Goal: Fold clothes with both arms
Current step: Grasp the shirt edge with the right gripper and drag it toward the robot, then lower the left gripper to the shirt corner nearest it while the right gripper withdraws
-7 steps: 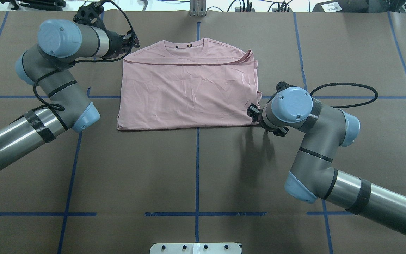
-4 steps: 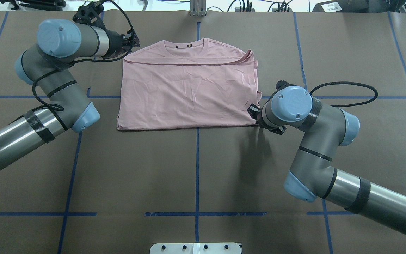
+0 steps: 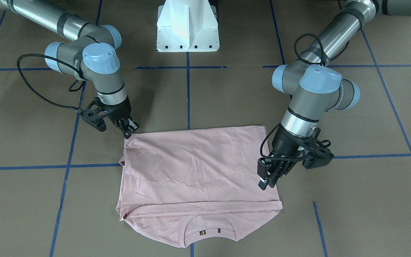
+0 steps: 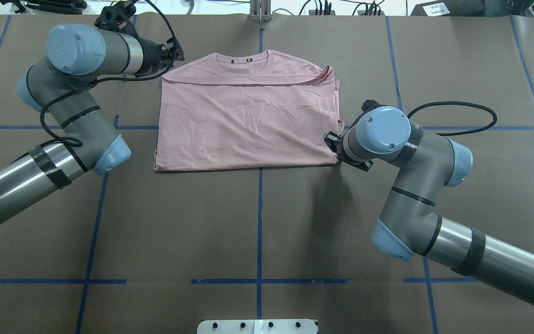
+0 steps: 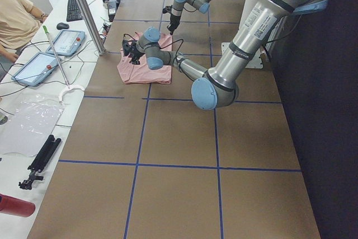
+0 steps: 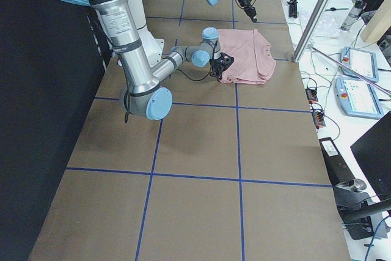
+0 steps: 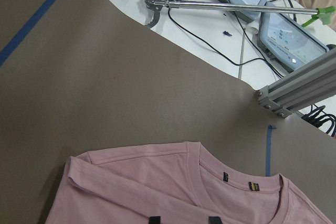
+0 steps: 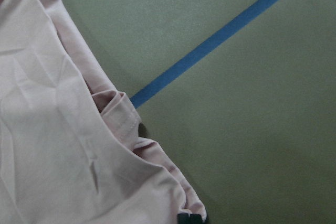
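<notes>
Right pincer (image 3: pixel 128 131) nipped shut on T-shirt (image 3: pixel 194 167) corner; left pincer (image 3: pixel 267 183) spread open above its edge.

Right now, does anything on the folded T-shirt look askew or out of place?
Yes. On the pink T-shirt, a sleeve hem pokes out past the folded edge on the robot's right side, so that edge is not straight.

Robotics lab, blue-taped table (image 4: pixel 179 222), teach pendants (image 6: pixel 359 97), operator bench
</notes>
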